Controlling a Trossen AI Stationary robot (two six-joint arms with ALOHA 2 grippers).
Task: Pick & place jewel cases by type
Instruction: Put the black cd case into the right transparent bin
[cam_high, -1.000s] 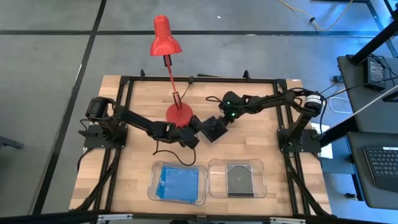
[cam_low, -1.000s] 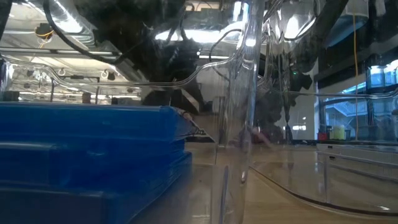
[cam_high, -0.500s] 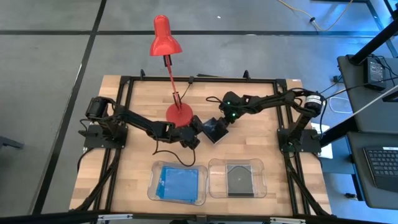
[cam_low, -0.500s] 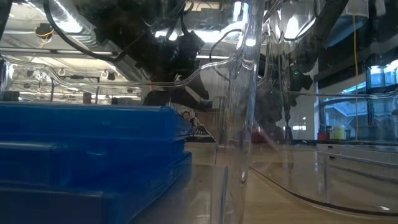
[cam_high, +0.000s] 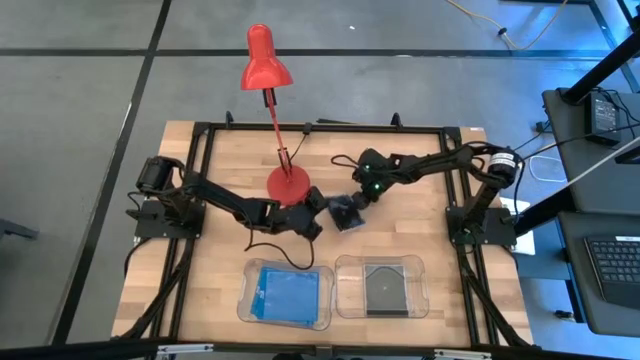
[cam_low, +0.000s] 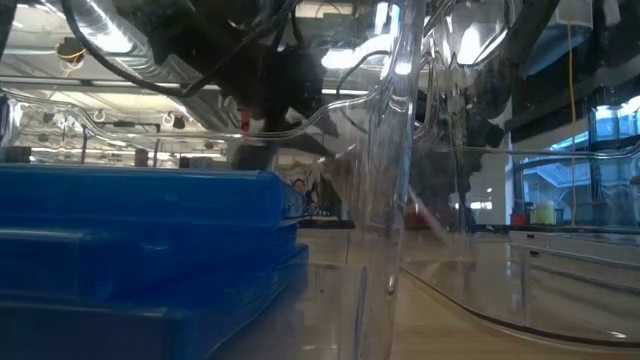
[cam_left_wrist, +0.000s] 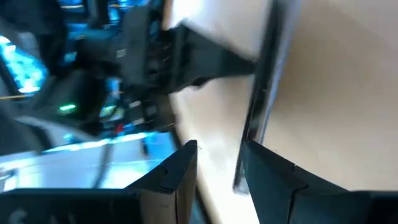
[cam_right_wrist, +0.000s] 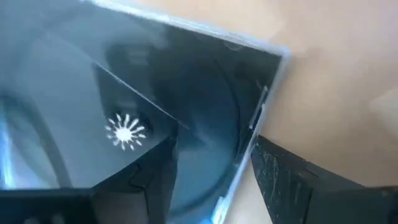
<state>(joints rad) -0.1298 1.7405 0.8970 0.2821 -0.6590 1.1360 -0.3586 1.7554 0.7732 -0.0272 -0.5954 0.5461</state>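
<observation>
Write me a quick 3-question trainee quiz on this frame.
1. Multiple choice: the clear rounded plastic tray on the high view's left holds: A) dark cases B) translucent blue square jewel cases C) nothing
2. True or false: the dark grey square jewel case between the left claw and the right claw lies inside a tray.
3. Short answer: which red object stands on the table just behind the left claw?

Key: 1 B. 2 False; it is at mid-table, away from both trays. 3 The red desk lamp.
</observation>
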